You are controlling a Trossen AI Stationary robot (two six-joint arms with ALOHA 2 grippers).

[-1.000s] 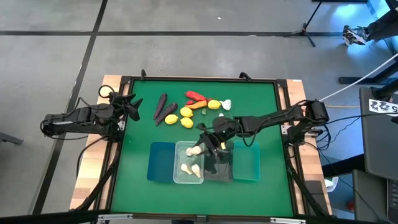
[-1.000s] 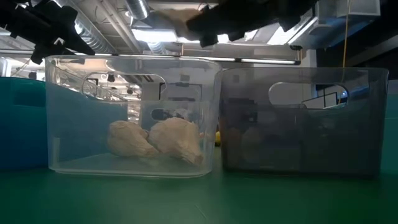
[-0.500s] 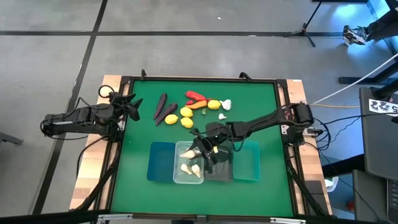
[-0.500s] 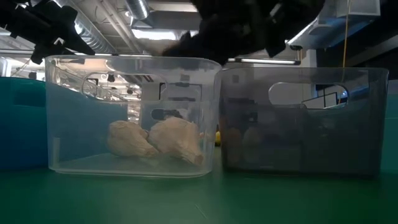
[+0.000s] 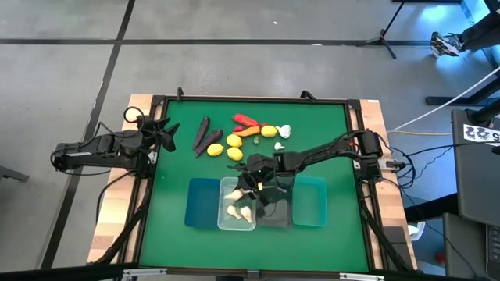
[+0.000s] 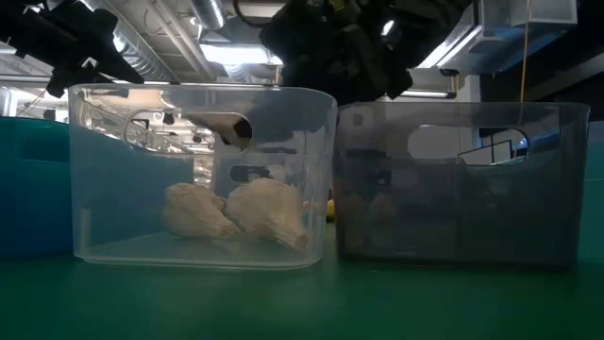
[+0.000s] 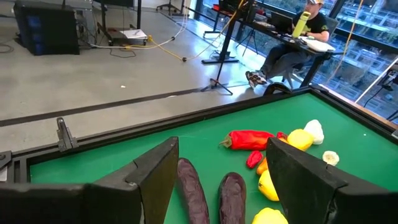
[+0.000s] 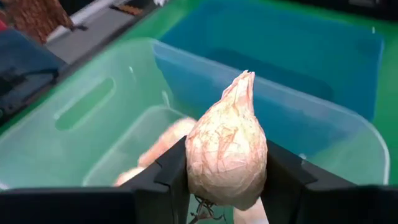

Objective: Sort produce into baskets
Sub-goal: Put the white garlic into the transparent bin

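The garlic bulb [image 8: 227, 146] sits clamped between the two dark fingers of the right gripper [image 5: 251, 185], its fat rounded base between the pads and its tapered, papery tip pointing out past the fingertips, so its long axis runs along the gripper's own line, aimed over the clear bin [image 5: 226, 220]. Its skin is pale cream, thin and wrinkled with fine veins. The jaws stand partly closed, pressed on the bulb's widest part from both sides. The right arm reaches from the table's right edge across the green felt table [image 5: 172, 172], its wrist over the clear bin's far rim, beside the dark grey bin [image 6: 557, 189]. From table height the gripper hangs dark just above the clear bin's upper edge, with the bulb's tip dipping inside. Two more garlic bulbs [image 6: 236, 213] lie on that bin's floor, touching, tips slanting sideways. The blue bin [image 5: 201, 204] stands on one side of the row, the teal bin [image 5: 311, 204] on the other; all are smooth, thin-walled plastic rectangles. The left gripper [image 5: 164, 134] rests at the table's left edge, its jaws wide apart and empty, facing two dark purple eggplants [image 7: 208, 193].
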